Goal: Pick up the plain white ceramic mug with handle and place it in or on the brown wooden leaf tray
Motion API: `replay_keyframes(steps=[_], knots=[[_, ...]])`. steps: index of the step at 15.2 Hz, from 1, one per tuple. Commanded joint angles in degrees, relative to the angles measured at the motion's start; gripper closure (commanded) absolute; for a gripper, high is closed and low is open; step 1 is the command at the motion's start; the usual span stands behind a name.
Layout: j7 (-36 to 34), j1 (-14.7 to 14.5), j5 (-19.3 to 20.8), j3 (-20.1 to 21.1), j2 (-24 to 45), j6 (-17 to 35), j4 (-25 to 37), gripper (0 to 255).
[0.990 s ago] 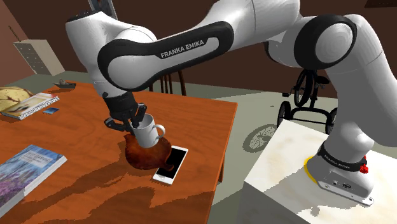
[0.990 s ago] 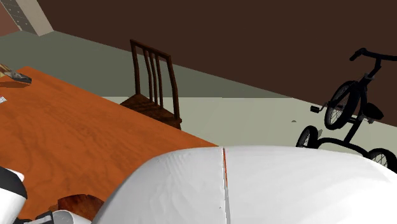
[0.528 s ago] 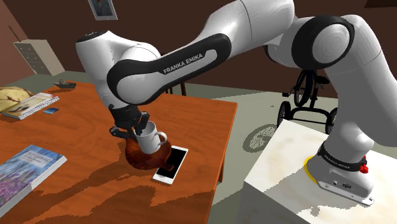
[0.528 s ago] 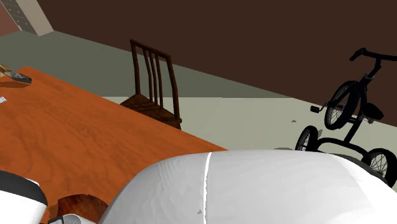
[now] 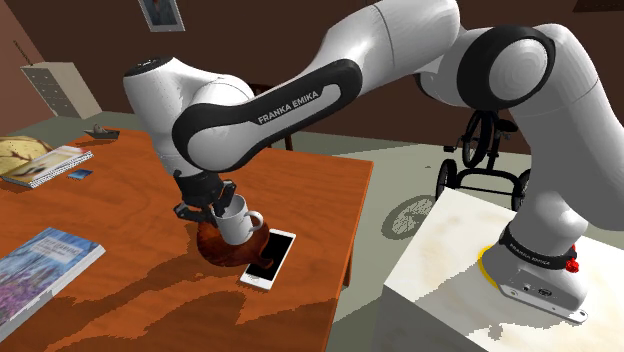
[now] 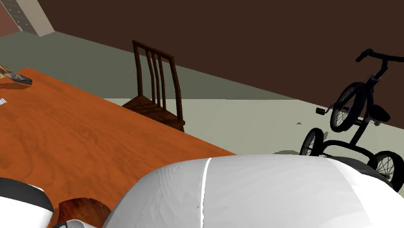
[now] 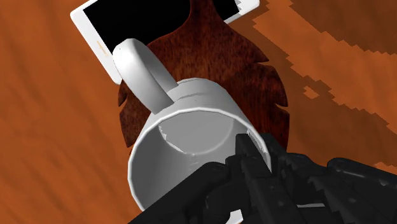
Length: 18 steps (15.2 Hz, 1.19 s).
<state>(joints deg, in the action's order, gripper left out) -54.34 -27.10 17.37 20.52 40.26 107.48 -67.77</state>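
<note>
White mug (image 5: 233, 222), rim clamped in black gripper (image 5: 214, 203), lowered over the last second to hang close over leaf tray (image 5: 214, 250) beside phone (image 5: 270, 259); placement judged nearly complete.

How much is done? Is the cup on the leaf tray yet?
Done: the hand grips the white mug by its rim. In hand: the mug hangs right over the brown leaf tray; whether it touches is unclear. Left: set it down and let go.
</note>
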Motion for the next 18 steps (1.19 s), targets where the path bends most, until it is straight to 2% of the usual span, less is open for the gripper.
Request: replay_keyframes(steps=[1,2,7,11,18], knots=[[0.0,0.0,0.0,0.0,0.0,0.0,0.0,255],[0.0,0.0,0.0,0.0,0.0,0.0,0.0,0],[0.0,0.0,0.0,0.0,0.0,0.0,0.0,0],[0.7,-0.9,-0.5,0.3,-0.9,-6.6,5.8,0],[0.7,-0.9,-0.5,0.3,-0.9,-6.6,5.8,0]])
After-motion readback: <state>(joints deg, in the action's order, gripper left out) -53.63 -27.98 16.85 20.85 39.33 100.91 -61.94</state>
